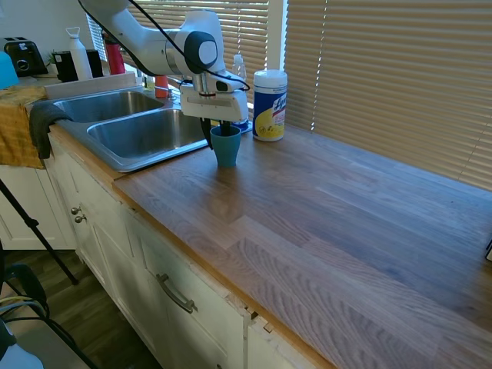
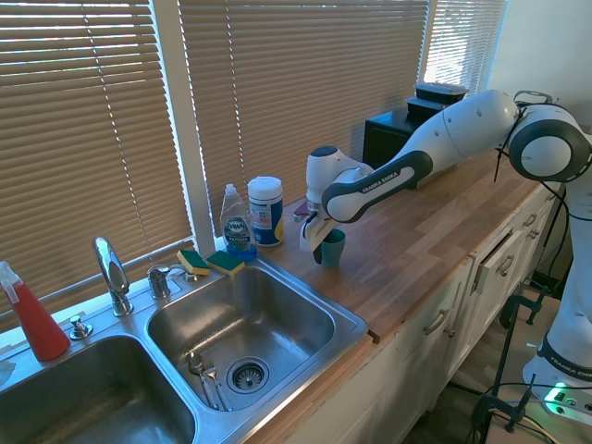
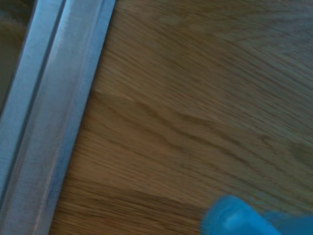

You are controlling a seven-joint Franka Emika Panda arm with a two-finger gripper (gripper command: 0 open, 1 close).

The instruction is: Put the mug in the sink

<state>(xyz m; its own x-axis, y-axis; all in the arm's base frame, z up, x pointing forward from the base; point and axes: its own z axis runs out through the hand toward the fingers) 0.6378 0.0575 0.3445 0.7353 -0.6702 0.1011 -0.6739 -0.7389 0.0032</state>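
mug (image 1: 226,146) upright on countertop (image 1: 323,207), claw (image 1: 224,124) at its rim

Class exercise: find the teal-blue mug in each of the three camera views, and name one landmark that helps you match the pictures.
First exterior view: the mug stands left of centre on the wooden countertop, under the end effector.
Second exterior view: the mug is at centre, right of the sink.
Wrist view: a blurred blue shape at the bottom edge, probably the mug.
Shared landmark: the sink's steel rim.

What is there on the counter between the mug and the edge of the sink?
Nothing: in the first exterior view, only bare wooden countertop lies between the mug and the sink rim. The wrist view shows the same bare wood.
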